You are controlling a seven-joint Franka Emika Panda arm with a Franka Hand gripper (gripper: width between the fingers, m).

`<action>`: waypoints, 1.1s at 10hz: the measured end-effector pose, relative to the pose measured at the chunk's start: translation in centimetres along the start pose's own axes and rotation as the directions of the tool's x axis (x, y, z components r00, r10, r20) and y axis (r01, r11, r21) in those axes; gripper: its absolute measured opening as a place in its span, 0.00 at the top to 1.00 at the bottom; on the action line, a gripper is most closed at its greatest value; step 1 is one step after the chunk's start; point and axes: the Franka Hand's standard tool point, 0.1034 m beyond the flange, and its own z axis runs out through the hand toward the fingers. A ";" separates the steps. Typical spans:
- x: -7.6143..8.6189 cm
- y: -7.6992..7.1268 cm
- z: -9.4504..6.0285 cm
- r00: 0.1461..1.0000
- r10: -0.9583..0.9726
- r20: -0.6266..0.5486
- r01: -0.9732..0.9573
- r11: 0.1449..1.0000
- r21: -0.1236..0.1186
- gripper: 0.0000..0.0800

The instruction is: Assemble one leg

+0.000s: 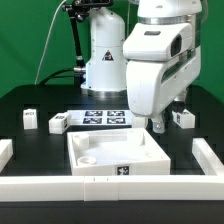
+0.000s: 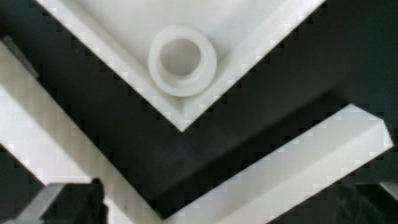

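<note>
Leg stands near the white panel; gripper, spread wide and empty, hangs just off that panel's corner, to one side of its socket.

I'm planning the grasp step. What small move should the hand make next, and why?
Probably shift toward the exterior view's right and straddle the nearest leg: the hand looks open and empty, and the wrist view shows the panel and its corner socket, not a leg.

Panel white; table black — leg white, black-and-white tag; marker board likewise.
</note>
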 end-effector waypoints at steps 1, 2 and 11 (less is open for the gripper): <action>-0.2 0.1 0.2 1.000 -0.027 -0.005 0.027 1.000 -0.008 0.19; -1.3 -0.4 1.1 0.996 -0.088 -0.012 0.087 0.996 -0.030 0.19; -6.3 -2.6 2.2 0.922 -0.383 0.052 0.385 0.923 -0.027 0.19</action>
